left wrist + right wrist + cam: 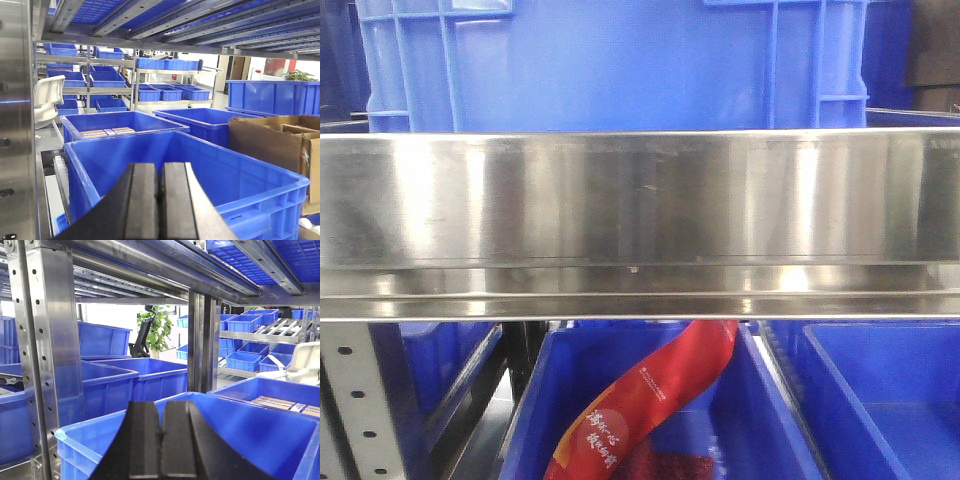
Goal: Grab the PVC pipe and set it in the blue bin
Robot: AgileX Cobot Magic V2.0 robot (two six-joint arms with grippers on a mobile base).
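The PVC pipe is out of view in every frame. My left gripper (160, 172) is shut, its black pads pressed together with nothing between them, hovering over the near rim of a large blue bin (260, 175). My right gripper (161, 412) is shut too and holds nothing; it hangs above the same blue bin (95, 432). Neither gripper shows in the front view, where a blue bin (760, 420) on the lower shelf holds a red printed bag (650, 400).
A wide steel shelf beam (640, 215) fills the front view, with a blue crate (620, 60) above it. A steel upright (50, 340) stands left of the right gripper. A cardboard box (270, 140) and more blue bins (115, 125) lie beyond the left gripper.
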